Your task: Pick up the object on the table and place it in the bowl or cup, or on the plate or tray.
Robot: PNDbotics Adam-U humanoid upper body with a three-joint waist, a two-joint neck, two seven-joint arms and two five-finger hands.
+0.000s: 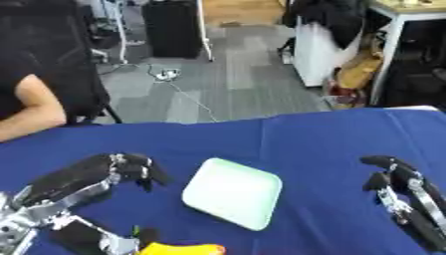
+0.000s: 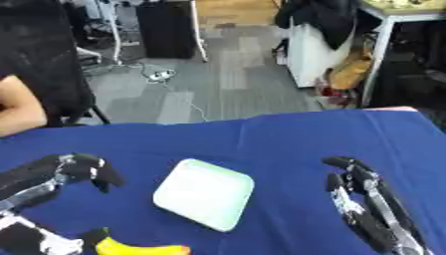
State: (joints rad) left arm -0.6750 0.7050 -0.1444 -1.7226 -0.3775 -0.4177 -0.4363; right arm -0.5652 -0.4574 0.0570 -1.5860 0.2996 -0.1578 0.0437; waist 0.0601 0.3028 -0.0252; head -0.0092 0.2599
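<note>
Near a smooth curved yellow banana (image 2: 144,247), the left robot hand (image 1: 87,199) sits beside a square pale-green plate (image 1: 233,192); the right robot hand (image 2: 366,204) rests uncurled on the blue cloth-covered counter (image 1: 313,144)

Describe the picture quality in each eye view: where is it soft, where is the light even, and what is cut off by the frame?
Left eye view: overall soft; the pale green square plate has blurred rims; even light on the blue tablecloth, no glare. Right eye view: the banana is cut off by the bottom edge; the left hand and right hand look smeared, little shadow under them.
</note>
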